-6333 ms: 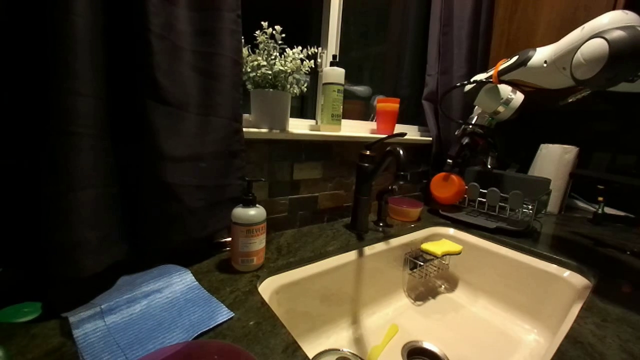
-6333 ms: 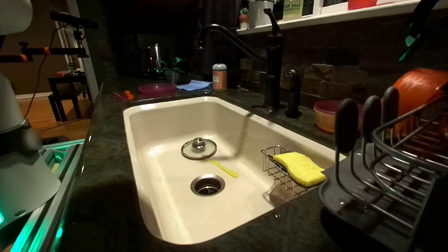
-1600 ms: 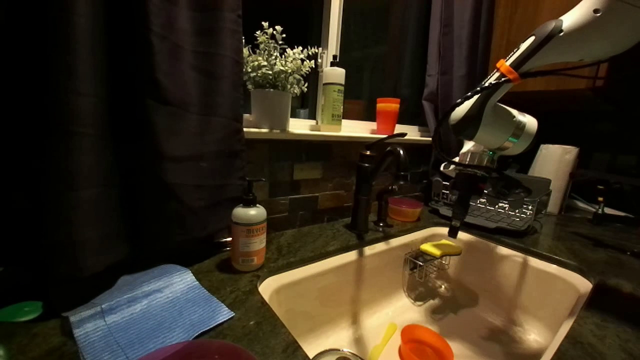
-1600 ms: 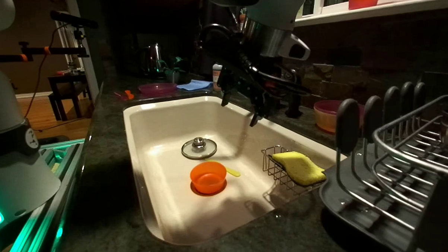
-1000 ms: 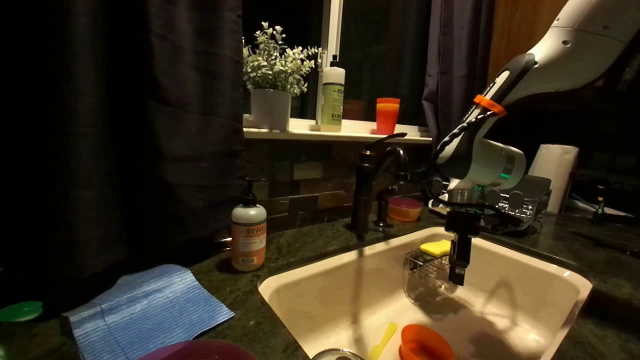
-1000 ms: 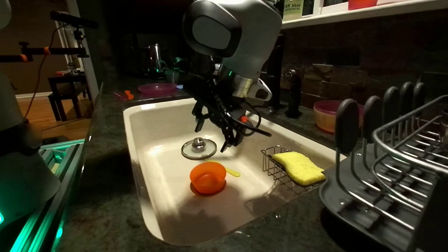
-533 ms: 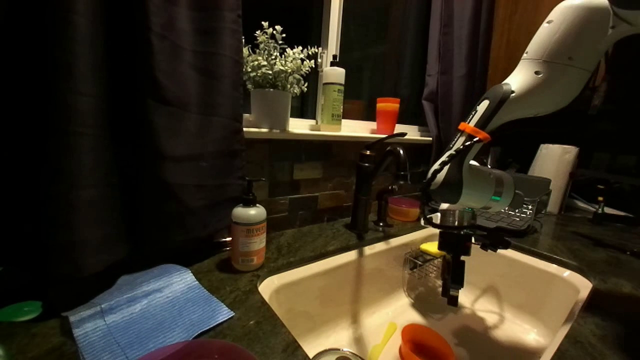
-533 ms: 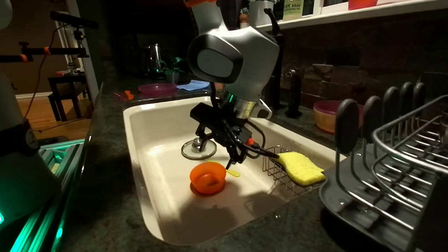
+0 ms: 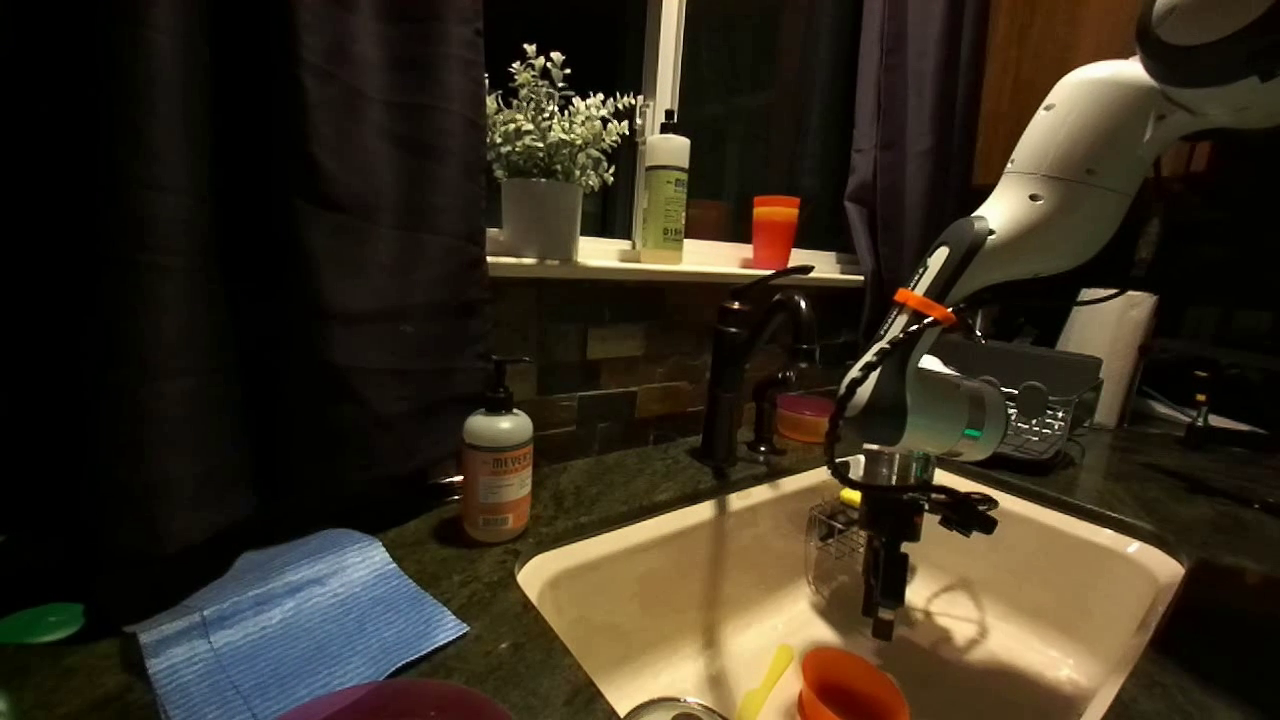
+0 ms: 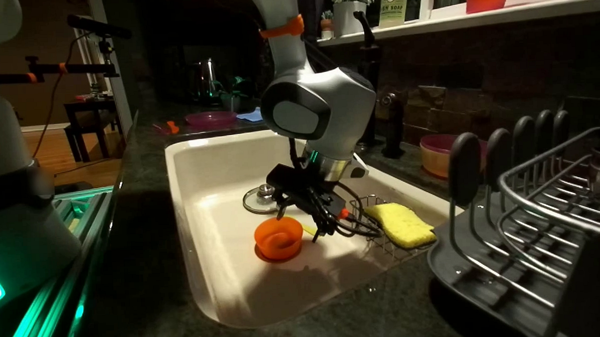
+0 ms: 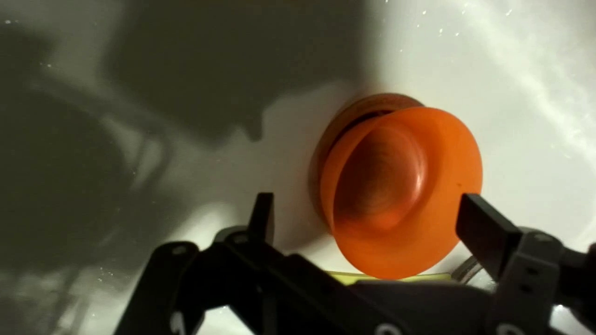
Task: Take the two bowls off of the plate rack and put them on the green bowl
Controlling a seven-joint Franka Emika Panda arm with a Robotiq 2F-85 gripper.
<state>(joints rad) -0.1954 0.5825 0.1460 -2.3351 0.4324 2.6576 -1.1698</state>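
The orange-red bowl stands in the sink over the drain. It shows in both exterior views (image 9: 850, 690) (image 10: 278, 239) and in the wrist view (image 11: 400, 195). My gripper (image 10: 298, 226) is open and empty, above and beside this bowl; it also shows in an exterior view (image 9: 882, 630). In the wrist view my gripper (image 11: 366, 200) has its fingers wide apart, the bowl partly between them. By the faucet stands a bowl (image 10: 433, 156) with magenta top and tan-orange side; I cannot tell if two are nested. The plate rack (image 10: 464, 170) stands beside the sink. The green bowl is hidden or out of view.
A wire caddy with a yellow sponge (image 10: 402, 225) hangs on the sink (image 10: 225, 325) wall. A glass lid (image 10: 256, 202) and a yellow-green utensil (image 9: 768, 680) lie near the orange-red bowl. The dark faucet (image 9: 728, 380) rises behind the sink. A soap bottle (image 9: 498, 480) and blue cloth (image 9: 310, 610) are farther along.
The orange-red bowl was at the plate rack, at my gripper, 6.3 seconds ago; it stands in the sink now. Over the last 1.6 seconds my open gripper has come down toward it.
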